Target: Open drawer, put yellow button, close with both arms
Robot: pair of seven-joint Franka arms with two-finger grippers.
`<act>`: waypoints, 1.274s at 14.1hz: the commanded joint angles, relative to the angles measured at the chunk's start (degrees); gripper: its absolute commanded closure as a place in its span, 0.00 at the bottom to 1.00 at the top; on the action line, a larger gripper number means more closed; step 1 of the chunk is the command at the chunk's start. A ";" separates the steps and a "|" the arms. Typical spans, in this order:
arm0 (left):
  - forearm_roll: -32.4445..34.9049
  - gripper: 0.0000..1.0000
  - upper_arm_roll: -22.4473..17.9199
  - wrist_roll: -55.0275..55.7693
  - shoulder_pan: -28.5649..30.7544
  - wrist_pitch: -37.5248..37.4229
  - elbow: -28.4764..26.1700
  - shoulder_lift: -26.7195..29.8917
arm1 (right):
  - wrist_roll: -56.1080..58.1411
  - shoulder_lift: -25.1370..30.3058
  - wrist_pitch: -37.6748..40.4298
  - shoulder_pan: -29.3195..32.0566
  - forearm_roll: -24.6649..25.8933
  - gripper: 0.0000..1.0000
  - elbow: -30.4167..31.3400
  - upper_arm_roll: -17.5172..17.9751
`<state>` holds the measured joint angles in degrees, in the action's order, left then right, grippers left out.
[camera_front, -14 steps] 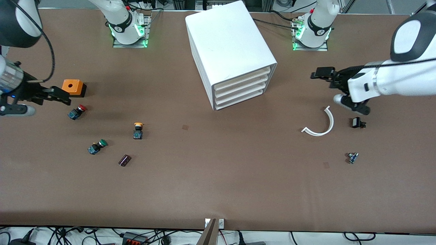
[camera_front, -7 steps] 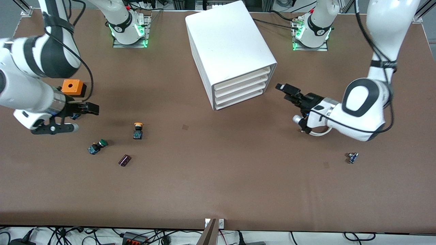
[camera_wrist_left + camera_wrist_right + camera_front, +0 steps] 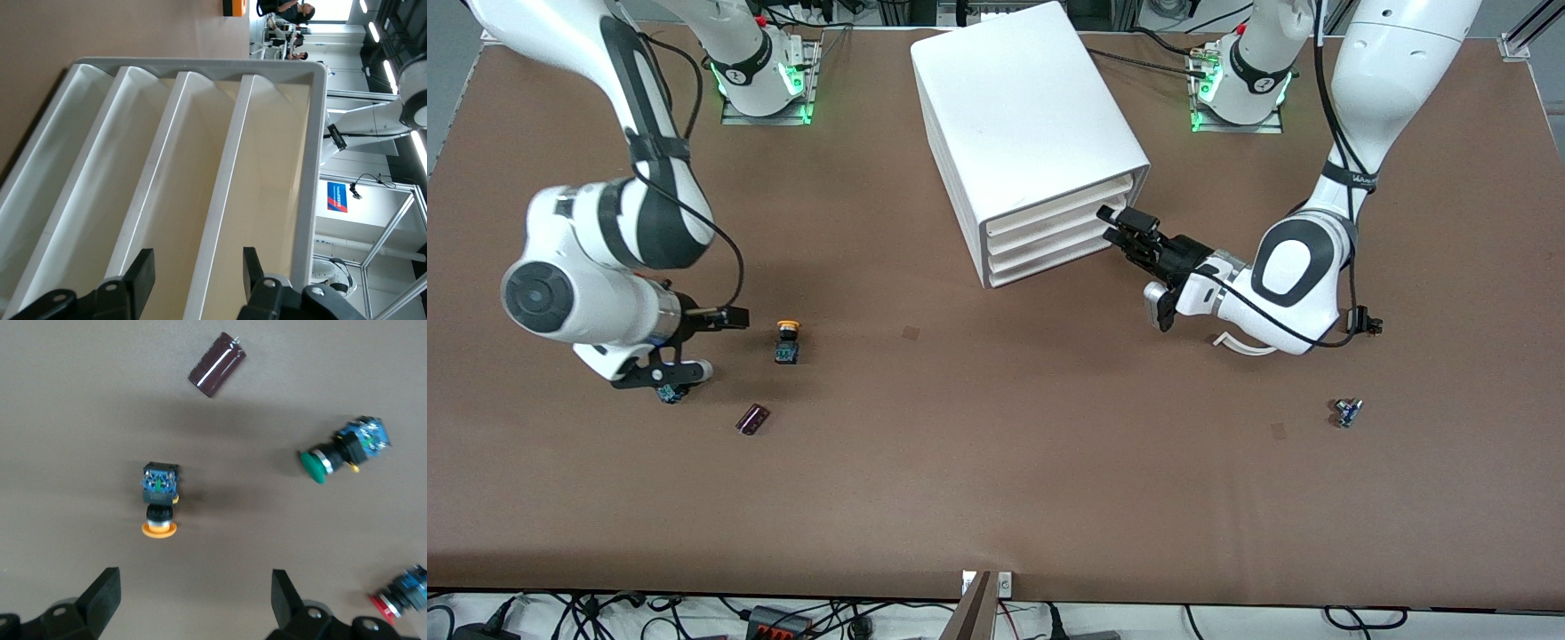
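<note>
My left gripper (image 3: 1125, 227) sits right of centre in the front frame, fingers spread and holding nothing, right at the front of the white cabinet (image 3: 1023, 116). In the left wrist view its two fingertips (image 3: 141, 273) straddle the front edge between two of the stacked trays, and I judge the top drawer (image 3: 1060, 204) is still closed. To do this well I want one finger hooked under the lip of that topmost tray, not a lower one, then a pull straight out along the tray's own line so the light cabinet does not skid. My right gripper (image 3: 729, 317), at middle left in the front frame, is also spread and empty, well above the table and still short of the yellow button (image 3: 787, 341), which stands on the brown table (image 3: 996, 480) with its cap pointing away from the front camera. In the right wrist view the button (image 3: 160, 500) lies ahead of the fingers, with a green-capped button (image 3: 340, 451), a red-capped button (image 3: 399, 593) and a dark capacitor (image 3: 217, 365) nearby, so I should close only on the yellow one's body.
</note>
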<state>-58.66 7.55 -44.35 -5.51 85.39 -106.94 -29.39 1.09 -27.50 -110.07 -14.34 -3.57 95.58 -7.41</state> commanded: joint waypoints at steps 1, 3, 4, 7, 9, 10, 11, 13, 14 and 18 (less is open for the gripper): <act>-1.55 0.46 1.93 -3.72 0.32 0.30 -3.62 1.97 | 0.40 -3.25 -1.55 -0.78 -1.00 0.00 -0.39 -0.24; -1.55 0.51 3.17 -4.52 0.32 0.39 -4.77 2.06 | 0.05 -5.01 -3.91 -1.74 -1.18 0.00 -0.39 0.20; -1.55 0.55 3.26 -6.00 0.32 0.39 -5.30 2.06 | -0.21 -6.06 -5.32 -2.09 -1.18 0.00 -0.39 0.38; -1.55 0.78 3.26 -10.14 0.50 0.39 -6.09 1.53 | -0.39 -9.14 -9.54 -3.06 -2.05 0.00 -0.30 0.55; -1.29 0.93 3.26 -10.15 0.15 0.83 -5.74 1.36 | -0.39 -10.46 -10.69 -3.59 -3.28 0.00 -0.39 0.47; -0.94 0.99 3.17 -10.15 0.24 0.83 -5.39 0.92 | -0.30 -10.73 -10.95 -3.85 -3.29 0.00 -0.30 0.47; -0.67 1.00 3.09 -10.15 0.41 0.92 -5.04 0.65 | -0.30 -10.99 -11.22 -3.85 -3.29 0.00 -0.30 0.47; -0.49 1.00 2.56 -10.06 0.94 0.74 -2.68 -0.48 | -0.30 -12.13 -11.31 -3.85 -3.29 0.00 -0.13 0.47; -0.41 1.00 2.12 -9.80 1.11 0.74 -0.66 -1.45 | -0.39 -12.40 -11.22 -3.85 -3.29 0.00 0.05 0.47; 4.85 1.00 0.10 -9.54 1.73 0.66 11.11 -8.74 | -0.30 -12.57 -10.69 -4.12 -3.37 0.09 0.40 0.47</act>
<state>-57.26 8.27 -54.53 -4.04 85.78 -103.49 -32.67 0.92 -40.32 -120.84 -18.09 -5.89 95.56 -6.84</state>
